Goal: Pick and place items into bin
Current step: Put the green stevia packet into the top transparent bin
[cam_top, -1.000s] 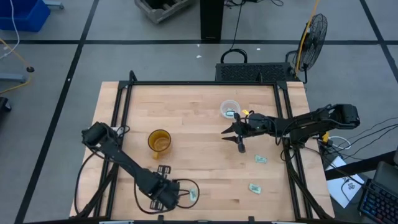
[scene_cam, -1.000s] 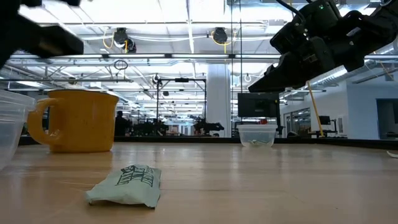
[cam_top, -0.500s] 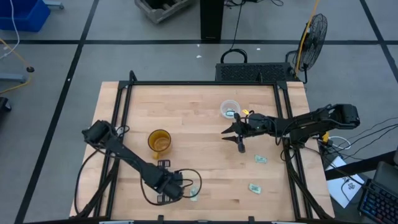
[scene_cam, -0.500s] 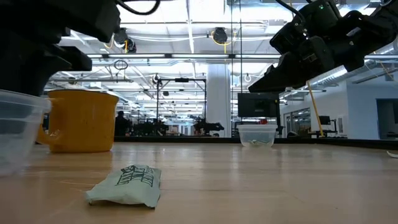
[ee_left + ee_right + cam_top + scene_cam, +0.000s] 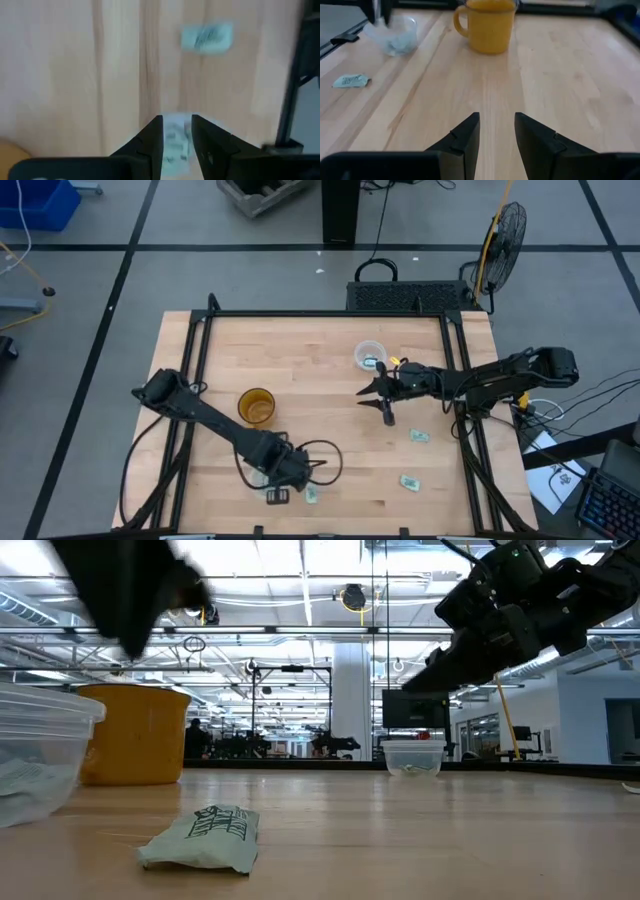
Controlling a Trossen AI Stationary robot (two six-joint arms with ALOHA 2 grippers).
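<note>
Pale green-and-white packets lie flat on the wooden table: one near the front edge (image 5: 205, 835) (image 5: 312, 495), two at the right (image 5: 418, 436) (image 5: 410, 480). A clear bin (image 5: 45, 755) (image 5: 395, 32) holds packets and stands by the amber cup (image 5: 256, 407). My left gripper (image 5: 300, 472) (image 5: 176, 135) hovers open above the clear bin, which shows between its fingers; the low view shows the front packet untouched. My right gripper (image 5: 375, 402) (image 5: 496, 125) hangs open above the table's middle right, holding nothing.
A second clear cup (image 5: 370, 355) with a packet inside stands at the far right of the table. A black frame (image 5: 462, 380) borders the table. Bare wood (image 5: 320, 370) lies between the two arms.
My left gripper has moved toward the table's right edge and slightly toward the far edge, ending above the clear bin. In the low view the clear bin has slid a little toward the right. The front packet has stayed where it was.
</note>
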